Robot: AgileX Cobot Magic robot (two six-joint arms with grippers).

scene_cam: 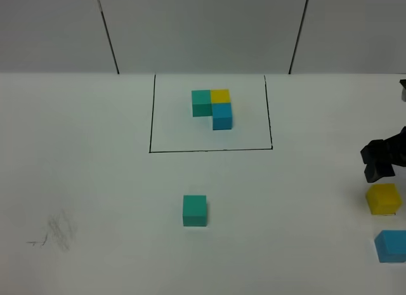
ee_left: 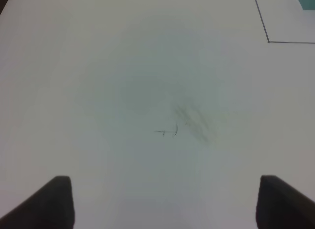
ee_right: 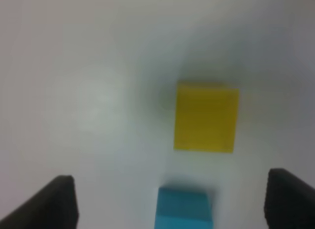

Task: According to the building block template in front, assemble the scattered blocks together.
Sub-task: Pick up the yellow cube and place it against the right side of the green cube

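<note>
The template (scene_cam: 213,108) of teal, yellow and blue cubes joined in an L sits inside a black drawn rectangle at the back middle. A loose teal cube (scene_cam: 195,210) lies in front of it. A loose yellow cube (scene_cam: 384,198) and a loose sky-blue cube (scene_cam: 391,245) lie at the right edge. My right gripper (scene_cam: 378,162) is open just behind the yellow cube; its wrist view shows the yellow cube (ee_right: 206,117) and the blue cube (ee_right: 183,208) between the spread fingertips (ee_right: 59,202). My left gripper (ee_left: 165,202) is open and empty over bare table, out of the exterior view.
The white table (scene_cam: 95,181) has pencil scribbles (scene_cam: 57,233) at the front left, which also show in the left wrist view (ee_left: 187,123). A corner of the drawn rectangle (ee_left: 268,41) shows in the left wrist view. A panelled wall stands behind the table.
</note>
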